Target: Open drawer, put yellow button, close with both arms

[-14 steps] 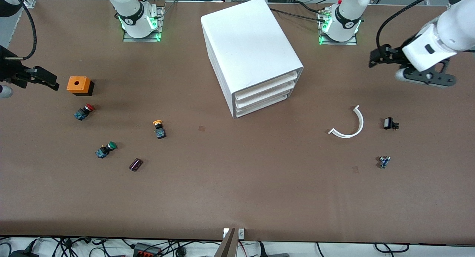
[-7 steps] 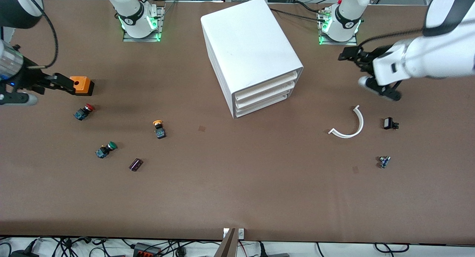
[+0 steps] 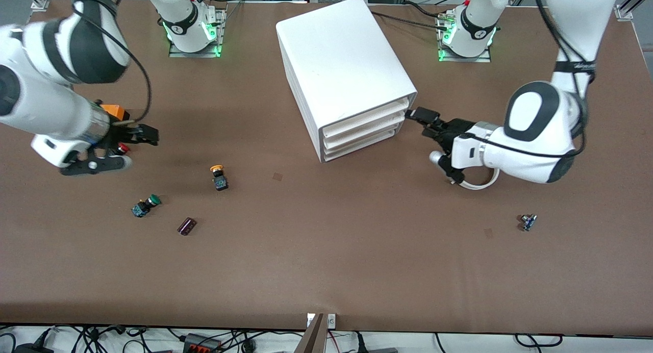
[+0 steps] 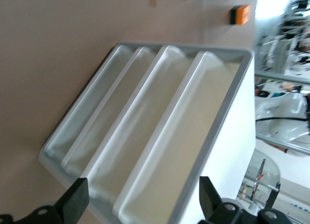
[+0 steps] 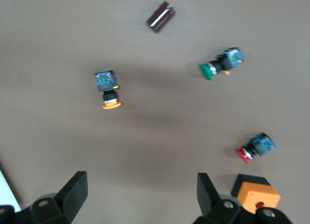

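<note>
Opening step: left gripper (image 3: 419, 119), fingers apart, is lining up at the drawer (image 3: 365, 117), shut in the cabinet (image 3: 343, 72). Right gripper (image 3: 140, 135), fingers apart, is hovering over the red button (image 5: 255, 147); yellow button (image 3: 218, 176) is lying on the desk (image 3: 326, 251). Next: hooking the lip, pulling.

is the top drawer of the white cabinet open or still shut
Shut. The drawer sits flush with the two below it in the cabinet; the open left gripper is at its corner.
</note>
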Robot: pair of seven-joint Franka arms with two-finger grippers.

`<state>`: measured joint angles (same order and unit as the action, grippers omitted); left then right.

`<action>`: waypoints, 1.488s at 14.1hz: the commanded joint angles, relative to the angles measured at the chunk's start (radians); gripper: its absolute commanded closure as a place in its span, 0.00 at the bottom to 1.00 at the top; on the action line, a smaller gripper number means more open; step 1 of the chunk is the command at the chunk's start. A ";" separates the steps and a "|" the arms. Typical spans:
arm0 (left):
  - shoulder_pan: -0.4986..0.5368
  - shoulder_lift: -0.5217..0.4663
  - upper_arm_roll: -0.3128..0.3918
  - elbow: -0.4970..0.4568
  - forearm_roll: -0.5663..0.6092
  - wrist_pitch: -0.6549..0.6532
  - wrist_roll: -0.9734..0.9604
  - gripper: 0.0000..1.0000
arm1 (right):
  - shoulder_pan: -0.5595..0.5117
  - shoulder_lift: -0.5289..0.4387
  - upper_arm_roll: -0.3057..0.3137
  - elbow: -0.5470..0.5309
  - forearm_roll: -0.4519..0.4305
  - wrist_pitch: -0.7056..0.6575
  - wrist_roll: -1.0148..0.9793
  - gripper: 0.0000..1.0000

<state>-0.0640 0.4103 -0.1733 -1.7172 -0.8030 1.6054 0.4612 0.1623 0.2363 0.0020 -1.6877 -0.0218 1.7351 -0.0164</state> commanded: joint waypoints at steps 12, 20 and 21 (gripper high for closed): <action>-0.036 0.008 -0.018 -0.349 -0.440 0.111 0.522 0.78 | 0.091 0.305 -0.005 -0.018 0.095 0.273 -0.188 0.00; -0.005 0.103 0.011 -0.173 -0.334 0.102 0.498 0.98 | 0.115 0.341 -0.007 -0.125 0.092 0.461 -0.175 0.00; 0.010 0.120 0.011 -0.129 -0.294 0.100 0.479 0.98 | 0.118 0.351 -0.007 -0.125 0.092 0.463 -0.175 0.00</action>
<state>-0.0778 0.4579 -0.1746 -1.9756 -1.1826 1.7022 0.9522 0.2703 0.5904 0.0000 -1.7932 0.0728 2.1751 -0.1799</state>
